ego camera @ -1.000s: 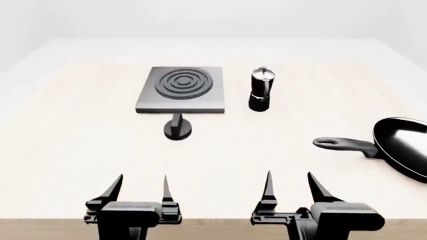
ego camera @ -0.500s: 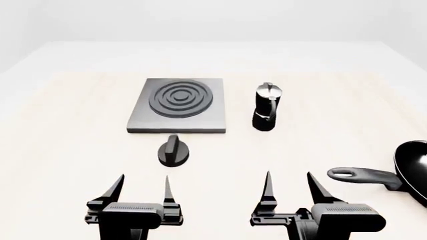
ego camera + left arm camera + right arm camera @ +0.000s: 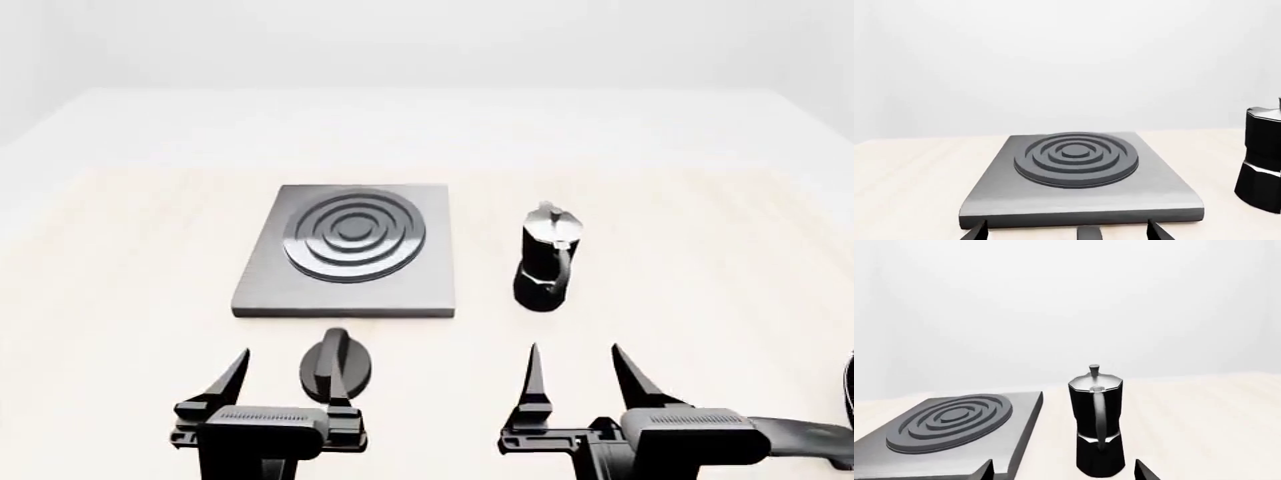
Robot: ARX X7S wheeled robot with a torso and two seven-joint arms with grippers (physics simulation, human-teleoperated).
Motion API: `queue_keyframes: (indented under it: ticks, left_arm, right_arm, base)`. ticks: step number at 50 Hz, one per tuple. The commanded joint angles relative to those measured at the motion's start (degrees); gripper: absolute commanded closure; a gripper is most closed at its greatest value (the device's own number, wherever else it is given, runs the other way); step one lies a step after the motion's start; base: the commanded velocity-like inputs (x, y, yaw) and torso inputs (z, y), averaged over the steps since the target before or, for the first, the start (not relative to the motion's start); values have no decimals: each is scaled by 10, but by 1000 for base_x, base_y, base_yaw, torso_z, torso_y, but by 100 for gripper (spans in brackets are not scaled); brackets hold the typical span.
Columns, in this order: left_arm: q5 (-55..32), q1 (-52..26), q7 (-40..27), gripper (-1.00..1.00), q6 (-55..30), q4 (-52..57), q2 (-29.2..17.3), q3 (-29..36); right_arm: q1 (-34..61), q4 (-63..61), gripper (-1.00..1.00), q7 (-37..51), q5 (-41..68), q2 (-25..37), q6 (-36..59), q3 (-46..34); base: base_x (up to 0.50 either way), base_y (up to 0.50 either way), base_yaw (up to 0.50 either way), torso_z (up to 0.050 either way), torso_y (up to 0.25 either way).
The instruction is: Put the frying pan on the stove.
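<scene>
Both pincers idle, low at the desk's (image 3: 120,250) near edge. Left pincer (image 3: 284,378) spread wide, empty, with the knob (image 3: 334,363) between its tips. Right pincer (image 3: 577,375) also wide, empty. Step: grasp not yet begun. Pan (image 3: 817,436) sits far right, nearly out of the head view; only its grey handle shows, just beside the right pincer. Next likely needs the right arm swung right onto that handle. Stove (image 3: 350,250): flat grey matte metal square, raised dark rings, bare. Moka pot (image 3: 547,258) upright beside it, faceted black and silver.
</scene>
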Motion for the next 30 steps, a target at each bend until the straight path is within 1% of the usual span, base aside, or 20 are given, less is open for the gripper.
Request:
queue_keyframes:
  ticks: [1,24,27,29,30]
  left_arm:
    - [-4,-1,-6,-100,0,-1,-5,6]
    - [-11,-3,-16,-100,2,-3,-14,15]
    - [-10,-5,-17,-100,-1,-4,-15,18]
    - [-11,-7,-17,-100,-2,-6,-15,19]
    - [-11,-7,-17,-100,0,-9,-15,21]
  right_arm:
    - [0,-2,-100,5,5,5,0,-5]
    - [3,1,-100,17,10,13,-1,-14]
    - [2,-19,-100,36,31,3,16,0]
    - [4,-24,-100,55,18,-4,19,0]
    - [13,-32,-100,69,4,-8,35,-6]
  base:
    - [332,0,0,0,0]
    - [332,0,0,0,0]
    - [221,0,0,0,0]
    - [0,0,0,0,0]
    - [0,0,0,0,0]
